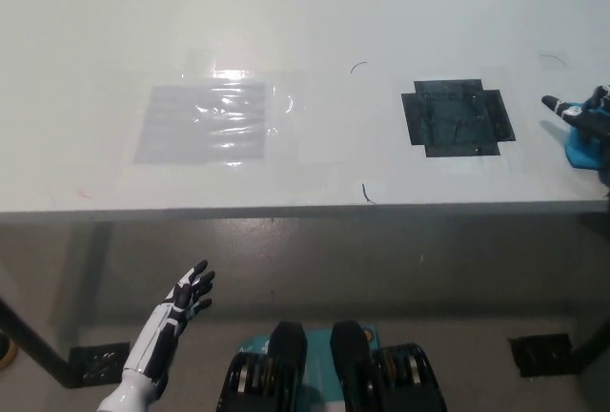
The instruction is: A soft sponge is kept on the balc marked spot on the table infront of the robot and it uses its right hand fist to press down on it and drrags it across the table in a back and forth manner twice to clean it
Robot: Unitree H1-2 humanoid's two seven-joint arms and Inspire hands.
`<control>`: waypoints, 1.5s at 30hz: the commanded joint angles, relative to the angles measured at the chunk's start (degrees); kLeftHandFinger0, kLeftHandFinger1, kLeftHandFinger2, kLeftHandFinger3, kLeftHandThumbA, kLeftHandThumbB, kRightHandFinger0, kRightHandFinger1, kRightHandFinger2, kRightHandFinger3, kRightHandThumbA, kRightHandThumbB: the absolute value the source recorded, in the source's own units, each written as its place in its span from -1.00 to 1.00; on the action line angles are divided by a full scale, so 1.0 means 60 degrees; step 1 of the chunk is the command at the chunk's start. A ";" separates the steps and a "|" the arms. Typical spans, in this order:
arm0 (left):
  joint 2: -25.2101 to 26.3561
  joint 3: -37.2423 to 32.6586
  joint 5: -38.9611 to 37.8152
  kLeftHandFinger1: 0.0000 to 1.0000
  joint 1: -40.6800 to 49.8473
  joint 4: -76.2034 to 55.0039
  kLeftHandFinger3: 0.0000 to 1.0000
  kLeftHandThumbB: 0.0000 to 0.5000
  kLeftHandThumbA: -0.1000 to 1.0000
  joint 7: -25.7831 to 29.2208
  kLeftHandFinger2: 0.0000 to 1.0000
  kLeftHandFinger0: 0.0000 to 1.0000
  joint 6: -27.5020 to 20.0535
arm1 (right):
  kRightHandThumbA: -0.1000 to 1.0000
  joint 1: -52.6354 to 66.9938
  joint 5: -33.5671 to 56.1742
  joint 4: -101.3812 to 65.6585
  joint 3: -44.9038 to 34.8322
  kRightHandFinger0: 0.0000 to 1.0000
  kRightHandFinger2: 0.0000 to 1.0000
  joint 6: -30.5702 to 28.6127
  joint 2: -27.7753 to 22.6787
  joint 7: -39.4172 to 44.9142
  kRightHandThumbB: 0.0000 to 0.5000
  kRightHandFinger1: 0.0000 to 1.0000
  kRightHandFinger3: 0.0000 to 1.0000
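At the picture's right edge my black right hand (589, 116) presses on a blue sponge (581, 151), of which only a corner shows below the hand. Hand and sponge lie to the right of the black marked spot (457, 118) on the white table (286, 30), clear of it. One finger of that hand points left; most of the hand is cut off by the frame. My white left hand (181, 305) rests below the table's front edge at the lower left, fingers spread, holding nothing.
A clear plastic sheet (205, 121) lies taped on the table left of centre. The table's front edge (286, 210) runs across the picture's middle. A black floor bracket (539, 353) shows at the lower right.
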 commanded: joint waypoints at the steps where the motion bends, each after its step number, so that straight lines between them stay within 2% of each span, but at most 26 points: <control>1: 0.0140 0.0087 0.0064 1.00 -0.0077 -0.0235 1.00 1.00 1.00 0.0030 1.00 1.00 -0.0204 | 1.00 0.0159 0.0139 0.0091 -0.0165 -1.00 -0.67 0.0260 -0.0064 -0.0164 -0.05 -1.00 -0.79; 3: 0.0128 0.0079 0.0082 1.00 -0.0088 -0.0196 1.00 1.00 1.00 0.0042 1.00 1.00 -0.0251 | 1.00 0.0128 0.0096 0.0113 -0.0134 -1.00 -0.70 0.0332 0.0050 -0.0227 -0.07 -1.00 -0.81; 4: 0.0116 0.0074 0.0091 1.00 -0.0087 -0.0178 1.00 1.00 1.00 0.0050 1.00 1.00 -0.0273 | 1.00 0.0114 0.0064 0.0107 -0.0110 -1.00 -0.77 0.0335 0.0113 -0.0222 0.02 -1.00 -0.87; 6: 0.0101 0.0069 0.0120 1.00 -0.0091 -0.0125 1.00 1.00 1.00 0.0074 1.00 1.00 -0.0329 | 1.00 0.0077 0.0109 0.0106 -0.0149 -1.00 -0.92 0.0291 0.0262 -0.0213 -0.06 -1.00 -0.99; 7: 0.0121 0.0066 0.0129 1.00 -0.0100 -0.0077 1.00 1.00 1.00 0.0065 1.00 1.00 -0.0373 | 1.00 0.0017 0.0262 0.0106 -0.0271 -1.00 -1.00 0.0463 0.0398 -0.0006 0.12 -1.00 -1.00; 12: 0.0097 0.0086 0.0057 1.00 -0.0114 -0.0074 1.00 1.00 1.00 0.0044 1.00 1.00 -0.0366 | 1.00 -0.0197 0.0009 0.0107 -0.0055 -1.00 -1.00 0.0459 0.1050 -0.0350 0.00 -1.00 -1.00; 14: 0.0091 0.0093 0.0068 1.00 -0.0111 -0.0071 1.00 1.00 1.00 0.0064 1.00 1.00 -0.0365 | 1.00 -0.0281 0.0019 0.0091 -0.0038 -1.00 -1.00 0.0450 0.1288 -0.0281 -0.18 -1.00 -1.00; 17: 0.0086 0.0095 0.0045 1.00 -0.0069 -0.0047 1.00 1.00 1.00 0.0052 1.00 1.00 -0.0397 | 1.00 -0.0414 0.0057 0.0060 -0.0063 -1.00 -1.00 0.0382 0.1744 -0.0310 -0.23 -1.00 -1.00; 20: 0.0059 0.0114 0.0038 1.00 -0.0028 -0.0030 1.00 1.00 1.00 0.0087 1.00 1.00 -0.0449 | 1.00 -0.0518 0.0054 0.0035 -0.0040 -1.00 -1.00 0.0297 0.2135 -0.0178 -0.19 -1.00 -1.00; 22: 0.0068 0.0111 -0.0014 1.00 -0.0031 -0.0005 1.00 1.00 1.00 0.0040 1.00 1.00 -0.0495 | 1.00 -0.0532 0.0089 0.0008 -0.0047 -1.00 -1.00 0.0024 0.2353 0.0182 -0.26 -1.00 -1.00; 25: 0.0059 0.0112 0.0036 1.00 -0.0021 -0.0047 1.00 1.00 1.00 0.0086 1.00 1.00 -0.0465 | 1.00 -0.0633 0.0134 0.0000 -0.0089 -1.00 -1.00 0.0091 0.2582 0.0213 -0.10 -1.00 -1.00; 31: 0.0053 0.0118 0.0018 1.00 -0.0035 -0.0021 1.00 1.00 1.00 0.0082 1.00 1.00 -0.0501 | 1.00 -0.0773 -0.0011 -0.0054 0.0052 -1.00 -1.00 -0.0232 0.2950 0.0325 -0.07 -1.00 -1.00; 34: 0.0052 0.0123 0.0005 1.00 -0.0038 -0.0069 1.00 1.00 1.00 0.0079 1.00 1.00 -0.0443 | 1.00 -0.0787 0.0018 -0.0069 0.0031 -1.00 -1.00 -0.0190 0.2976 0.0346 -0.07 -1.00 -1.00; 38: 0.0068 0.0122 0.0046 1.00 -0.0043 -0.0007 1.00 1.00 1.00 0.0098 1.00 1.00 -0.0532 | 1.00 -0.0789 -0.0022 -0.0067 0.0075 -1.00 -1.00 -0.0166 0.2971 0.0344 -0.17 -1.00 -1.00; 40: 0.0067 0.0103 0.0055 1.00 -0.0049 -0.0001 1.00 1.00 1.00 0.0082 1.00 1.00 -0.0507 | 1.00 -0.0789 -0.0099 -0.0073 0.0152 -1.00 -1.00 -0.0209 0.2940 0.0304 -0.10 -1.00 -1.00; 45: 0.0052 0.0119 0.0032 1.00 -0.0031 -0.0003 1.00 1.00 1.00 0.0093 1.00 1.00 -0.0549 | 1.00 -0.0765 -0.0130 -0.0053 0.0241 -1.00 -1.00 -0.0210 0.2830 0.0298 -0.14 -1.00 -1.00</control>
